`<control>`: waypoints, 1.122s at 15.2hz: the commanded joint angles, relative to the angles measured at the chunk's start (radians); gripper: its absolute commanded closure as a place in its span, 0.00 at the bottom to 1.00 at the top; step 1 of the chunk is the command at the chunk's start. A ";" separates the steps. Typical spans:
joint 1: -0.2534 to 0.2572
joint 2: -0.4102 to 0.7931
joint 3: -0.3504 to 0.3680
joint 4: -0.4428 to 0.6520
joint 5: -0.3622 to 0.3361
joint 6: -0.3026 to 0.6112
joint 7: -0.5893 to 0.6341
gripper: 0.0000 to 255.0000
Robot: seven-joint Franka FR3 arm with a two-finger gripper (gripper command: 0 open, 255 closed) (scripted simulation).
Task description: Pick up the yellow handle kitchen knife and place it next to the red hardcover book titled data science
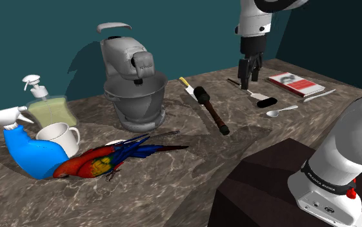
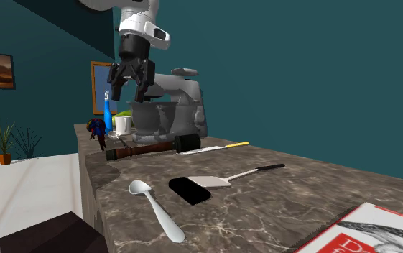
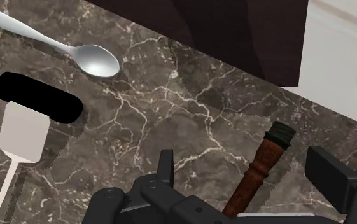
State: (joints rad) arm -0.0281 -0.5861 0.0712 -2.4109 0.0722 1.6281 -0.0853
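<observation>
The knife (image 1: 187, 88) with the yellow handle is lying flat near the back edge of the counter (image 1: 173, 187), between the big grey mixer (image 1: 134, 80) and the brown rolling pin (image 1: 211, 109). Its white blade is pointing at the dark end of the rolling pin, very close to it. The black gripper (image 1: 249, 77) is hanging in the air above the counter, and its two fingers are standing wide apart, holding nothing. In the wrist view the rolling pin is showing down below between the fingers. The red book (image 1: 295, 82) is lying flat near the end edge of the counter, well apart from the knife. A spatula (image 1: 253, 93), a black block (image 1: 266, 101) and a spoon (image 1: 281, 111) are lying between them.
</observation>
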 commanded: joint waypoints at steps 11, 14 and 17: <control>-0.044 0.427 0.031 0.211 -0.037 0.300 0.138 0.00; -0.050 0.532 0.031 0.291 -0.055 0.346 0.175 0.00; -0.055 0.637 0.027 0.380 -0.074 0.381 0.211 0.00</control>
State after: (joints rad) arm -0.0816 0.0187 0.0993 -2.0535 0.0043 1.9917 0.1122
